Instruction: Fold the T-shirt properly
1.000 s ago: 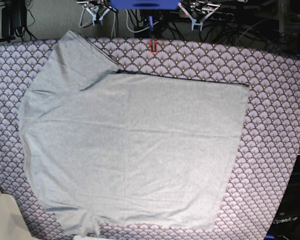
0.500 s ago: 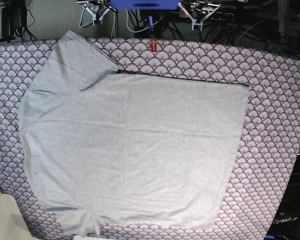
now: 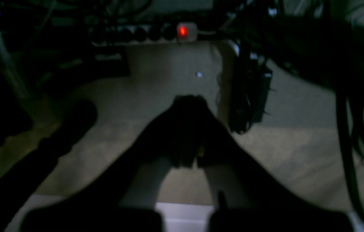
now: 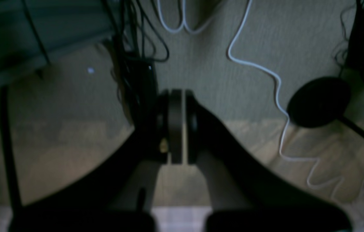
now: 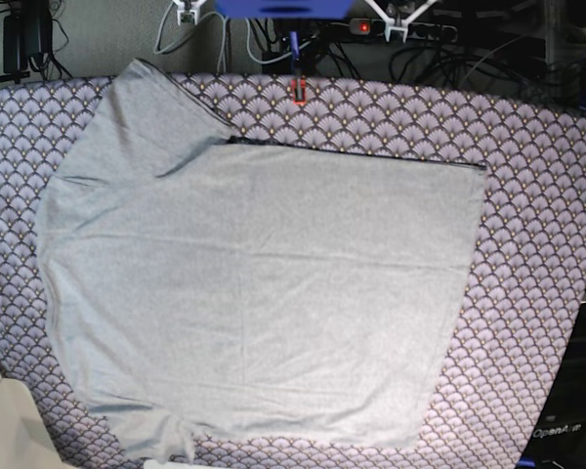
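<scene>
Base view shows the grey T-shirt [image 5: 254,293] spread flat on the fan-patterned cloth [image 5: 527,274] covering the tabletop, one sleeve at far left, one at the near edge. The left hand [image 3: 190,135] and right hand [image 4: 177,125] are parked behind the tabletop, both pinched closed and empty. A good first fold likely needs both opening, then gripping matching corners along one side.
</scene>
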`<act>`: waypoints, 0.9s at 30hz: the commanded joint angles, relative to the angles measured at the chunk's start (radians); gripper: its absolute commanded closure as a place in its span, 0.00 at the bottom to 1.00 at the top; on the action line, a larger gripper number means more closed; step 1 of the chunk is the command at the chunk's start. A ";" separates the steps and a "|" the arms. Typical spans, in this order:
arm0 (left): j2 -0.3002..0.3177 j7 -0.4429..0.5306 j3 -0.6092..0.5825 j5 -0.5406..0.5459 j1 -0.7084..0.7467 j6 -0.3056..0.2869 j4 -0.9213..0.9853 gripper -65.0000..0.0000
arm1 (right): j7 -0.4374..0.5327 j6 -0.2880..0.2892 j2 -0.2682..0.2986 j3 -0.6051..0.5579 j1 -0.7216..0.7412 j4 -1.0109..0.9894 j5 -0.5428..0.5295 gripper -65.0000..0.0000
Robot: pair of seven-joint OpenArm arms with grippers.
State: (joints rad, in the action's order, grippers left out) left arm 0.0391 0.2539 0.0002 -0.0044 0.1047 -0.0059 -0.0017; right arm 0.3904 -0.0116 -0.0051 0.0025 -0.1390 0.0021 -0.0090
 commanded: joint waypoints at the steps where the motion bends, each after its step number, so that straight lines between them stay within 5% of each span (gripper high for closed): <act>1: 0.009 0.031 -0.001 -0.003 0.003 0.007 -0.002 1.00 | 0.017 0.014 -0.002 0.001 -0.024 -0.002 -0.006 1.00; 15: 0.034 0.304 0.004 0.002 0.092 0.007 0.002 1.00 | 0.344 0.012 0.000 0.001 -0.146 -0.002 -0.006 1.00; 27: 0.057 0.695 0.004 0.004 0.186 0.007 0.002 1.00 | 0.697 0.012 0.012 0.000 -0.248 -0.002 -0.006 1.00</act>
State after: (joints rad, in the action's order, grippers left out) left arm 0.0902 0.9337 0.0048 -0.0036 0.2806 -0.0025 -0.0006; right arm 1.0672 -0.0120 0.0017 0.0025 -0.3698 0.0025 -0.0086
